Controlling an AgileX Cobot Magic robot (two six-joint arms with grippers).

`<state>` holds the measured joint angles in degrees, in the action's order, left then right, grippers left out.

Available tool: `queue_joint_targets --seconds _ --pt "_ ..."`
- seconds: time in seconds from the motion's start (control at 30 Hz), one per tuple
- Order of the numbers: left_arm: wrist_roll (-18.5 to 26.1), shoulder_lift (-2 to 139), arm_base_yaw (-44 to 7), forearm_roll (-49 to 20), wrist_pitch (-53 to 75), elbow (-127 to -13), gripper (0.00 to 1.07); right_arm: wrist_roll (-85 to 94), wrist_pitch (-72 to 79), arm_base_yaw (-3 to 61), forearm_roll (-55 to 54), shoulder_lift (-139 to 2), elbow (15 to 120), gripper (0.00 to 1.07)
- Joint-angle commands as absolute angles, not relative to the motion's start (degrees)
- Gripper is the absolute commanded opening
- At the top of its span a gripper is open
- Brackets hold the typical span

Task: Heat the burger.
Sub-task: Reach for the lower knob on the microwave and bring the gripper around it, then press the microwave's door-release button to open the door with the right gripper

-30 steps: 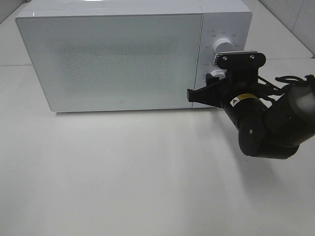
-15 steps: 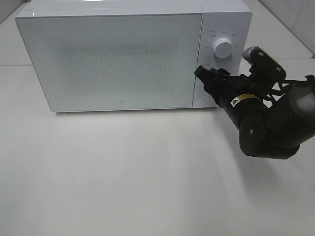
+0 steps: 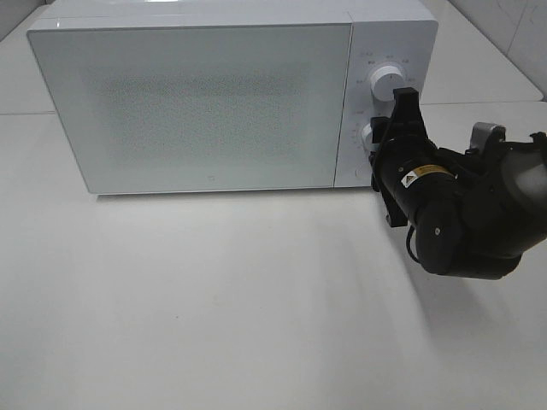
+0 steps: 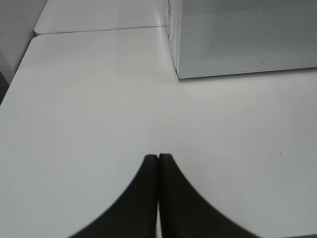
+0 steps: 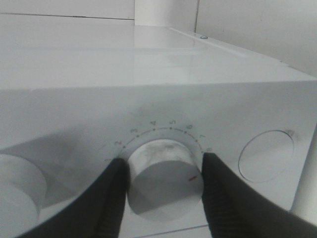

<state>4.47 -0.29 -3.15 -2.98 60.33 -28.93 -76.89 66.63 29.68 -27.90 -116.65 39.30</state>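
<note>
The burger is hidden; no view shows it. A white microwave (image 3: 205, 102) stands at the back of the table with its door closed. My right gripper (image 3: 377, 137) is at its control panel, shut on the lower dial (image 3: 369, 133), with the wrist rolled onto its side. In the right wrist view the gripper (image 5: 165, 168) has its two black fingers (image 5: 111, 193) pressed against either side of the dial (image 5: 163, 176), whose red mark points toward the right finger. My left gripper (image 4: 158, 166) hovers shut and empty over bare table in front of the microwave's left corner.
An upper dial (image 3: 385, 79) sits above the held one, and a round button (image 5: 265, 153) lies on its other side. The white table (image 3: 214, 299) stretches in front of the microwave. A seam joins a second tabletop (image 4: 99, 15) behind.
My right wrist has rolled clockwise by roughly a quarter turn at the lower dial. The microwave door stays closed and the left arm has not moved.
</note>
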Motion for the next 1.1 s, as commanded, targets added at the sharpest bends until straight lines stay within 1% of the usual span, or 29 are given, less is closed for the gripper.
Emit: queue_joint_targets --seconds 0.03,0.1,0.13,0.17,0.2,0.23,0.27,0.3,0.33,0.37,0.4,0.43,0.47,0.5,0.6,0.8,0.87,0.9,0.93,1.0,1.03,1.1 --pt "4.4 -0.6 -3.1 -3.2 59.6 -28.9 0.00 -80.3 70.8 29.3 -25.3 -115.8 40.9 0.00" --pt "4.4 -0.6 -3.1 -3.2 59.6 -28.9 0.00 -80.3 70.8 29.3 -25.3 -115.8 40.9 0.01" --pt "4.4 -0.6 -3.1 -3.2 59.6 -28.9 0.00 -80.3 70.8 29.3 -25.3 -115.8 40.9 0.06" --pt "4.4 -0.6 -3.1 -3.2 59.6 -28.9 0.00 -80.3 70.8 29.3 -25.3 -115.8 40.9 0.06" --pt "4.4 -0.6 -3.1 -3.2 59.6 -28.9 0.00 -80.3 70.8 29.3 -25.3 -115.8 40.9 0.09" --pt "4.4 -0.6 -3.1 -3.2 59.6 -28.9 0.00 -80.3 70.8 29.3 -25.3 -115.8 40.9 0.18" --pt "4.4 -0.6 -3.1 -3.2 59.6 -28.9 0.00 -80.3 70.8 29.3 -25.3 -115.8 40.9 0.18" --pt "4.4 -0.6 -3.1 -3.2 59.6 -28.9 0.00 -80.3 70.8 29.3 -25.3 -115.8 40.9 0.24" --pt "4.4 -0.6 -3.1 -3.2 59.6 -28.9 0.00 -80.3 70.8 29.3 -25.3 -115.8 40.9 0.36" --pt "4.4 -0.6 -3.1 -3.2 59.6 -28.9 0.00 -80.3 70.8 29.3 -25.3 -115.8 40.9 0.36" --pt "4.4 -0.6 -3.1 -3.2 59.6 -28.9 0.00 -80.3 70.9 29.3 -25.3 -115.8 40.9 0.43" --pt "4.4 -0.6 -3.1 -3.2 59.6 -28.9 0.00 -80.3 70.9 29.3 -25.3 -115.8 40.9 0.43" --pt "4.4 -0.6 -3.1 -3.2 59.6 -28.9 0.00 -80.3 70.9 29.3 -25.3 -115.8 40.9 0.54" --pt "4.4 -0.6 -3.1 -3.2 59.6 -28.9 0.00 -80.2 70.9 29.3 -25.3 -115.8 40.9 0.62" --pt "4.4 -0.6 -3.1 -3.2 59.6 -28.9 0.00 -79.9 70.4 29.3 -25.2 -115.3 40.9 0.65" --pt "4.5 -0.6 -3.1 -3.2 59.6 -28.9 0.00 -75.3 67.7 29.3 -24.8 -112.4 40.0 0.64" --pt "4.5 -0.6 -3.1 -3.2 59.6 -28.9 0.00 -69.0 64.6 29.3 -24.8 -109.4 38.4 0.64" --pt "4.5 -0.6 -3.1 -3.2 59.6 -28.9 0.00 -69.0 64.6 29.3 -24.8 -109.4 38.4 0.64" --pt "4.5 -0.6 -3.1 -3.2 59.6 -28.9 0.00 -64.2 62.5 29.3 -24.2 -107.4 37.4 0.64" --pt "4.5 -0.6 -3.1 -3.2 59.6 -28.9 0.00 -61.5 61.4 29.3 -23.4 -106.3 36.8 0.64" --pt "4.5 -0.6 -3.1 -3.2 59.6 -28.9 0.00 -56.8 59.6 29.3 -21.7 -104.5 36.0 0.64" --pt "4.5 -0.6 -3.1 -3.2 59.6 -28.9 0.00 -55.1 59.2 29.3 -20.3 -103.6 35.8 0.64"
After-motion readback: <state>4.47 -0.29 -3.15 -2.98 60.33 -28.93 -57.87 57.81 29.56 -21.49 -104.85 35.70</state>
